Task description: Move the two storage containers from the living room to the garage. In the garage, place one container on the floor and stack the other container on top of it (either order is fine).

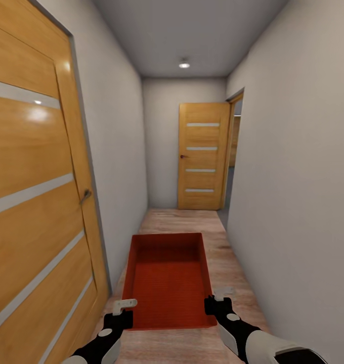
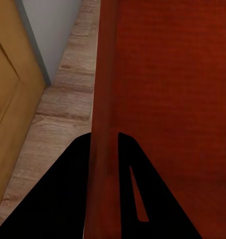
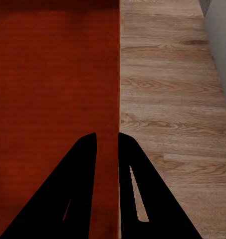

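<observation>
Nearest the robot, the left gripper (image 1: 125,309) and the right gripper (image 1: 218,299) each clamp a side wall of one red-orange storage container (image 1: 169,280), near its closest corners. In the left wrist view the left gripper (image 2: 104,149) has its two dark fingers (image 2: 68,194) closed tight on the container's thin wall (image 2: 104,89), one finger outside and one inside. In the right wrist view the right gripper (image 3: 108,144) pinches the opposite wall (image 3: 115,74) the same way. The container is held level and open-topped above the light wood-plank floor (image 1: 232,273) of a narrow hallway, its inside bare. Close on the left stands a wooden door with pale stripes (image 1: 35,202). Beyond the container the planks run on between white walls (image 1: 293,177) to a second striped wooden door (image 1: 203,155) at the far end, standing open beside a doorway, under a round ceiling light (image 1: 184,64).
</observation>
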### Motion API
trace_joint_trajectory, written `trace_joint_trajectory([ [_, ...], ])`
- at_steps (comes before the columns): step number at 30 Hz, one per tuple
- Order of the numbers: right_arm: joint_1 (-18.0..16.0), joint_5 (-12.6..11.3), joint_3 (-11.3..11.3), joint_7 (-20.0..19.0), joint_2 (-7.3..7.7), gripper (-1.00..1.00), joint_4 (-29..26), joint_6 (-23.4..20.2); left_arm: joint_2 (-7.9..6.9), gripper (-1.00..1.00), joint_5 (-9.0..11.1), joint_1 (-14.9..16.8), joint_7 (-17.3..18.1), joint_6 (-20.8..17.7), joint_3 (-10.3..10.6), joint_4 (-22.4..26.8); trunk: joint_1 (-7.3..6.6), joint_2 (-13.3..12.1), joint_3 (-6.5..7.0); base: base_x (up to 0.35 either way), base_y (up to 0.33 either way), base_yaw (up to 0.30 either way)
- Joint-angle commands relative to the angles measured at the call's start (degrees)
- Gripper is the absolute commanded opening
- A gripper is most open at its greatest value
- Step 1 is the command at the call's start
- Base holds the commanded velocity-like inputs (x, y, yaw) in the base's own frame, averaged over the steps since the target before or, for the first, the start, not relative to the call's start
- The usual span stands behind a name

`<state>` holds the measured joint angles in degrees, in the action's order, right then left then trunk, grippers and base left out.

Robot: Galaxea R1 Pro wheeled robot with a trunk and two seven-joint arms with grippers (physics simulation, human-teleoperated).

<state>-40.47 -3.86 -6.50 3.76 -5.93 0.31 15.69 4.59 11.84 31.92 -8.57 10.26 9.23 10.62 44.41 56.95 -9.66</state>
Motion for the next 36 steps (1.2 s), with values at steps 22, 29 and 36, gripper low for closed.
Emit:
trace_joint_trajectory([
  [22,-0.04,-1.65,0.79,0.66,0.02,-1.0,0.22,0.48,-0.01,-1.0,-0.15,0.07,-0.49,2.4,0.35,0.2,0.04,0.06,-0.08,0.317,0.0,-0.005],
  [29,-0.04,-1.64,0.79,0.75,0.01,-1.0,0.22,0.49,-0.01,-1.0,-0.19,0.07,-0.49,2.4,0.35,0.2,0.04,0.06,-0.08,0.317,0.0,-0.174],
  [36,-0.04,-1.62,0.79,0.72,0.04,-1.0,0.22,0.49,-0.01,-1.0,-0.24,0.07,-0.49,2.4,0.35,0.2,0.04,0.06,-0.08,0.317,0.0,-0.019],
])
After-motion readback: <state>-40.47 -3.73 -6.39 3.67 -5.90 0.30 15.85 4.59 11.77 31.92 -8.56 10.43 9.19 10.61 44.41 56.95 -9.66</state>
